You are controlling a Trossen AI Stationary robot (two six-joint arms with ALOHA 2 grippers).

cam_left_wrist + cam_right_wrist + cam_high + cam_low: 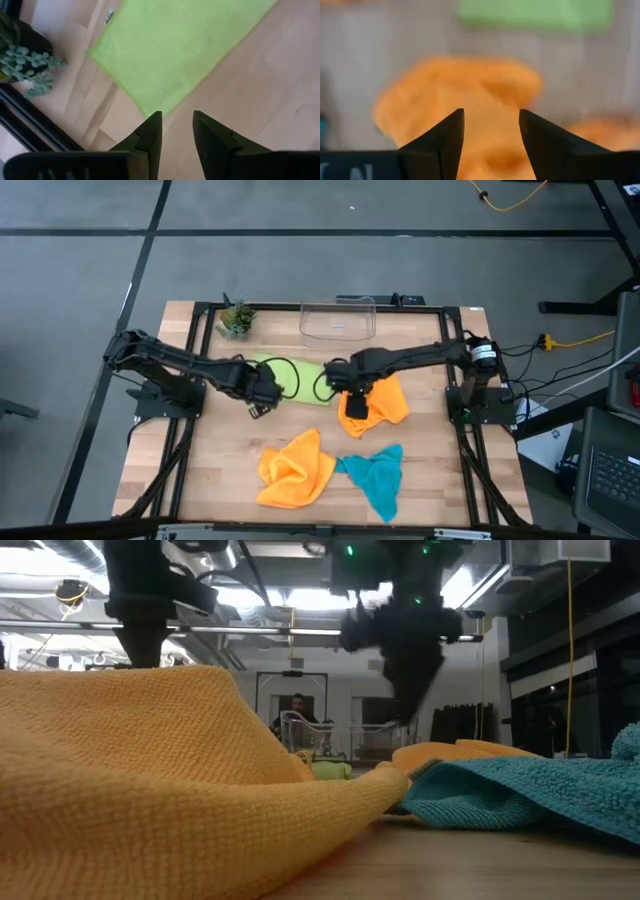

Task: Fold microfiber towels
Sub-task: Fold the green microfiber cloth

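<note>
The left gripper [176, 127] hovers with fingers narrowly parted and empty over bare wood beside the flat green towel [185, 47] near the table's [200, 470] middle. The right gripper [490, 135] hangs with fingers apart, empty, above an orange towel [385, 402]. Another orange towel [295, 470] and the blue towel [378, 478] lie crumpled by the front edge.
</note>
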